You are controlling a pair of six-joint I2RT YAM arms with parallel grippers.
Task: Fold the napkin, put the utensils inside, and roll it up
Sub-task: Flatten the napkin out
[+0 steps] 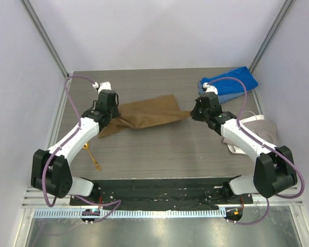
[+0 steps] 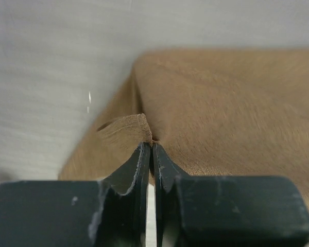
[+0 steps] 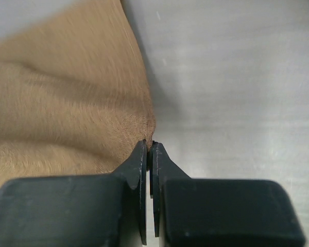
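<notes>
The left gripper [image 2: 149, 145] is pinching a bunched fold of the napkin [image 1: 147, 114] at its left end, its jaws standing almost together on the cloth. The right gripper [image 3: 148, 144] is clamping the opposite corner just as tightly. Between them the tan cloth is stretching, creased, across the middle of the table [image 1: 170, 149]. The gold spoon [image 1: 92, 157] is lying beside the left arm, apart from the napkin, and a blue cloth [image 1: 229, 82] is sitting at the far right corner.
</notes>
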